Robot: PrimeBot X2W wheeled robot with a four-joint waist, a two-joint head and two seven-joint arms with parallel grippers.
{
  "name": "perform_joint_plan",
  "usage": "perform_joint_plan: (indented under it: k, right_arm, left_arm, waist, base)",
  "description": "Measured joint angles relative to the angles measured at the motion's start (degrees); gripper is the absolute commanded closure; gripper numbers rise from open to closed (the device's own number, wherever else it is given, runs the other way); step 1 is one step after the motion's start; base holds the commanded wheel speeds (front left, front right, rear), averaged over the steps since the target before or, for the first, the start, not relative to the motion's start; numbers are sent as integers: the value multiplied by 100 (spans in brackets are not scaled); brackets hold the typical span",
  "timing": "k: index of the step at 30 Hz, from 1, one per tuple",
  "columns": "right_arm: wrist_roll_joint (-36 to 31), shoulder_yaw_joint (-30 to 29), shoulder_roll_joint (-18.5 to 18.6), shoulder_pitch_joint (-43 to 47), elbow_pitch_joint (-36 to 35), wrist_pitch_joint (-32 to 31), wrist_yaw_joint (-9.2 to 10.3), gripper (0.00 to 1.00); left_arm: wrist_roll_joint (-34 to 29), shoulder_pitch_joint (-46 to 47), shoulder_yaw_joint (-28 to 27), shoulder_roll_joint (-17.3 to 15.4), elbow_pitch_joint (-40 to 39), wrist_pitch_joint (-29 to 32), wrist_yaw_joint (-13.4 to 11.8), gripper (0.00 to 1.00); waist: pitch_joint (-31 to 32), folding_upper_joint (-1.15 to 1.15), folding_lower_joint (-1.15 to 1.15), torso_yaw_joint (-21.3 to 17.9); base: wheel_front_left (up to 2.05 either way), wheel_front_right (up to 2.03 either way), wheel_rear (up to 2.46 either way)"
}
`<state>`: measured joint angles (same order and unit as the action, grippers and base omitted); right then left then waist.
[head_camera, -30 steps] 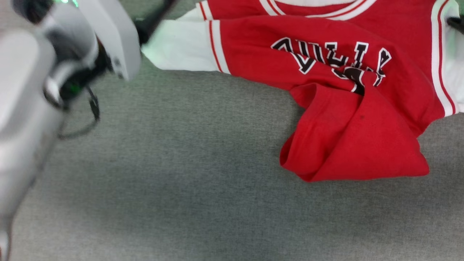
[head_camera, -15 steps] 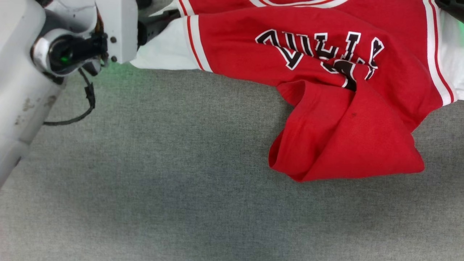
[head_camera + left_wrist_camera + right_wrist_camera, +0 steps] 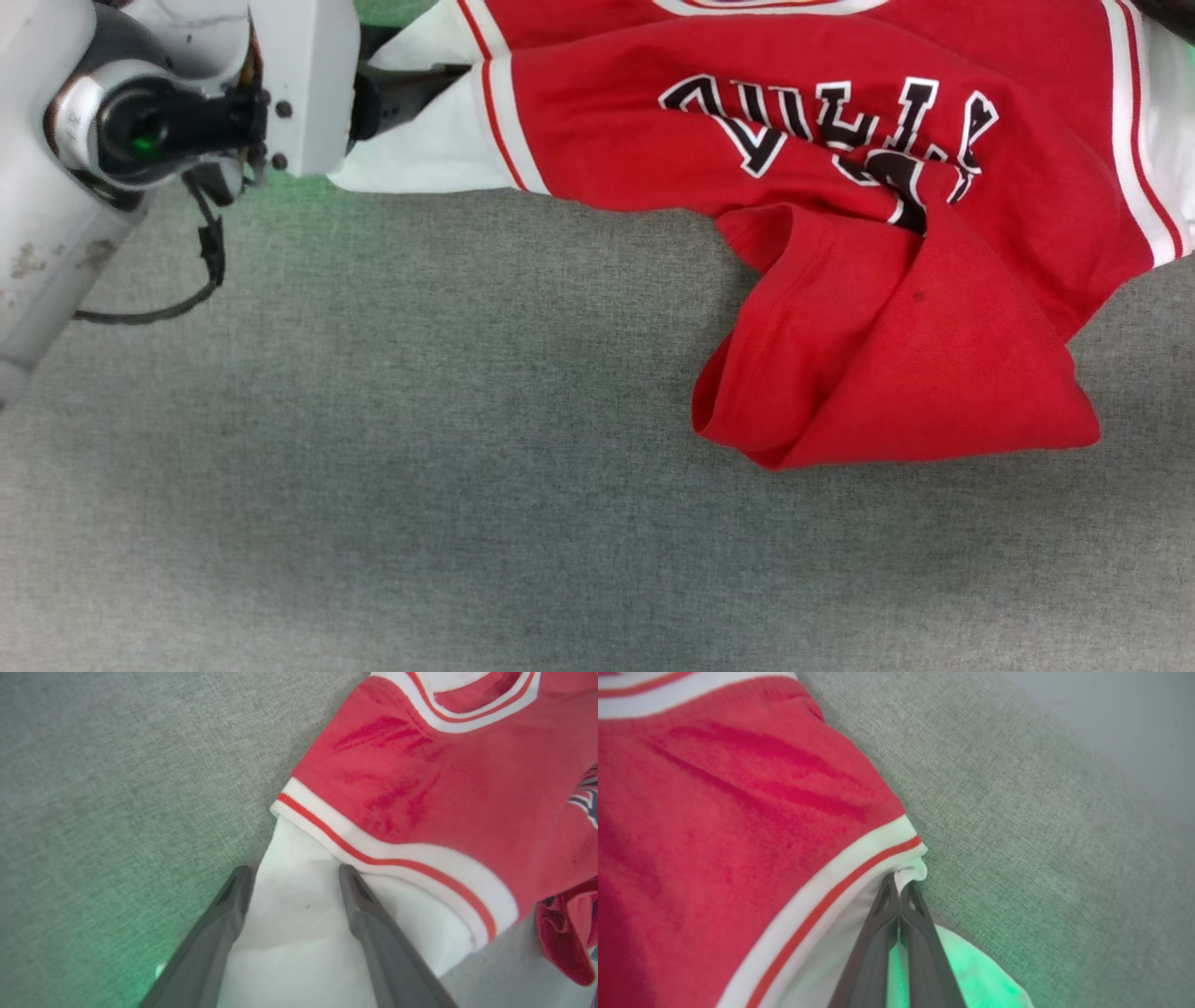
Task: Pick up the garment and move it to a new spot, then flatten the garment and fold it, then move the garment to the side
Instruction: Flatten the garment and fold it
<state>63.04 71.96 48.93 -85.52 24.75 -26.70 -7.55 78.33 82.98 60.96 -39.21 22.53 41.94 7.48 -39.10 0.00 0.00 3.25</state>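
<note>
The garment (image 3: 840,280), a red jersey with black white-outlined lettering, lies face up across the top of the grey surface, its lower hem bunched and folded over toward me. Over the garment's white left sleeve (image 3: 299,924), my left gripper (image 3: 294,872) stands open, one finger on each side of the cloth. The head view shows that left gripper (image 3: 425,84) at the sleeve's upper edge. My right gripper (image 3: 899,882) is shut on the edge of the other white sleeve (image 3: 910,865), just past its red-striped trim.
A grey fabric surface (image 3: 467,485) spreads under everything, with open room in front and to the left of the garment. My pale left forearm (image 3: 56,233) and its cable fill the upper left corner. A paler smooth floor (image 3: 1134,728) lies beyond the surface's edge.
My left arm has swung in and settled, its fingers now at the white left sleeve. The head camera has shifted a little, and the garment's body has hardly changed shape.
</note>
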Motion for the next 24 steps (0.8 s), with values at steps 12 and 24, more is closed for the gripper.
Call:
perform_joint_plan:
  k: [12,24]
  right_arm:
    - [52,127,-85,-80,-31,791,3,100]
    - [-120,-347,-572,-1198,1389,1938,2,100]
  left_arm:
    - [268,99,154,11,242,-659,1,100]
    - [-266,1037,-441,468,1184,-3245,1,100]
  waist:
    - [110,0,0,-90]
    - [217,0,0,-180]
  base:
    - [0,0,0]
    - [0,0,0]
